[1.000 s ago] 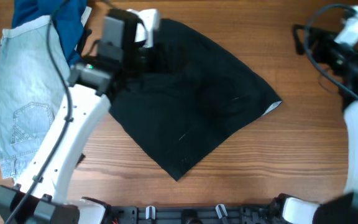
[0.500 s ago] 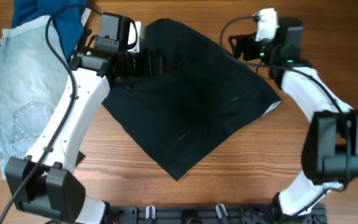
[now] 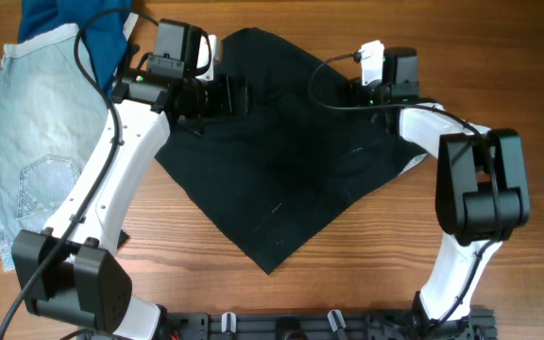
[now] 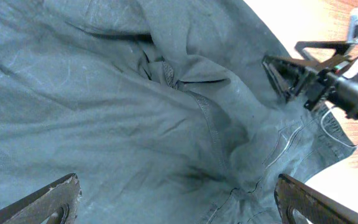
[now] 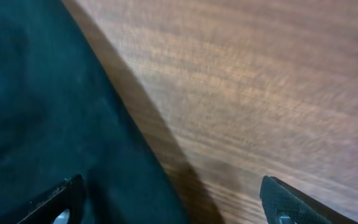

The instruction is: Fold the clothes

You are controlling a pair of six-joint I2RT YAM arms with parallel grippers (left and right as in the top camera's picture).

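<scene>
Right end effector (image 3: 349, 94) has slid inward over black shorts (image 3: 291, 170) (fingers spread); left end effector (image 3: 237, 97) also released.

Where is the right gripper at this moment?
In the overhead view, the right gripper sits right of centre, over the upper right edge of the black shorts, facing the left gripper across the cloth.

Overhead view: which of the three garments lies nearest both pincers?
The black shorts, spread mid-table beneath the left pincer, with their edge beneath the right pincer. The pale denim shorts and deep blue garment lie far left.
</scene>
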